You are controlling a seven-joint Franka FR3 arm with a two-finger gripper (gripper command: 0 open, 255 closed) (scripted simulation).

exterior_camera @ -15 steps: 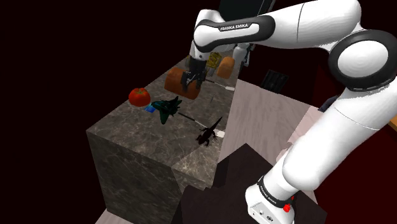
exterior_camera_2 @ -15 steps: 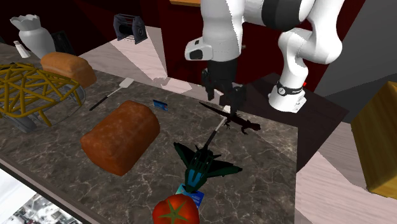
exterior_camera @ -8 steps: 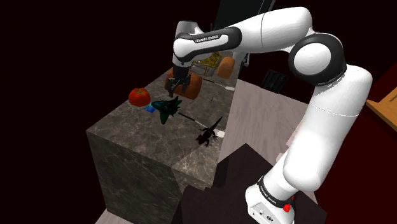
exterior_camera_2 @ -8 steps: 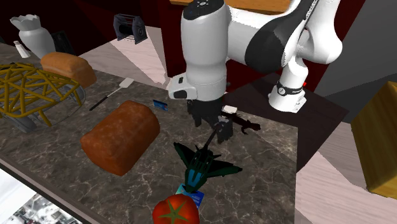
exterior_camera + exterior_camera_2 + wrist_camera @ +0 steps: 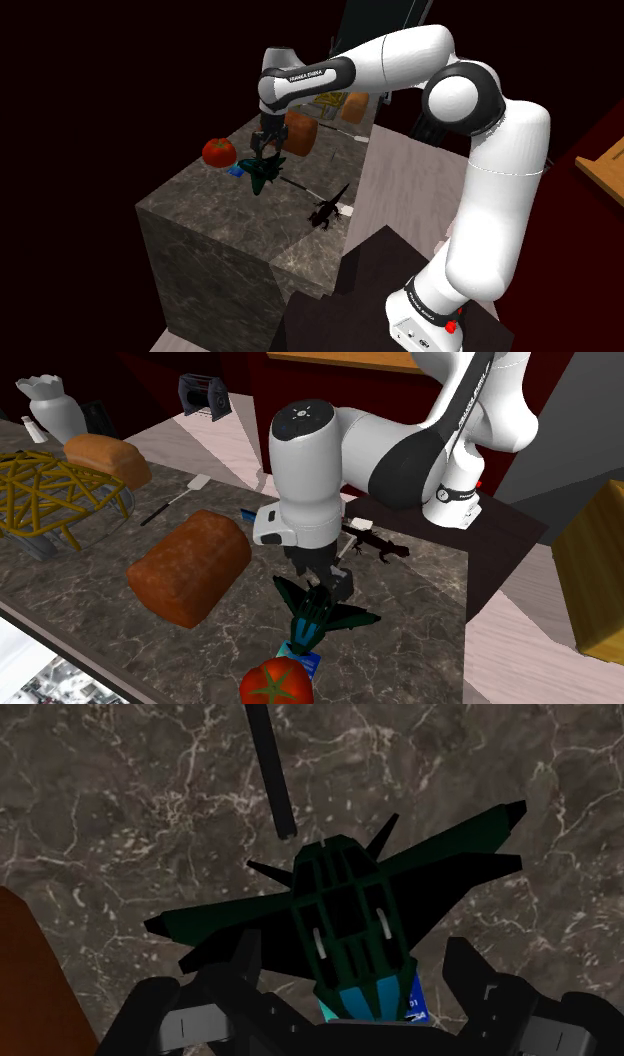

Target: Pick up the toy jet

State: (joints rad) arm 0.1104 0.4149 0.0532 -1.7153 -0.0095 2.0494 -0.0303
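We find the dark toy jet (image 5: 312, 620) lying flat on the counter (image 5: 420, 614), lower centre of the second exterior view; jaws stand released astride its fuselage, aligned for closing.

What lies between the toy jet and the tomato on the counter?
A small blue object sits between the jet and the tomato, seen in the second exterior view.

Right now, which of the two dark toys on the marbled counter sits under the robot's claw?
The dark green toy jet with swept wings, framed between the fingers of the open black gripper. The black toy lizard lies apart, well outside the fingers.
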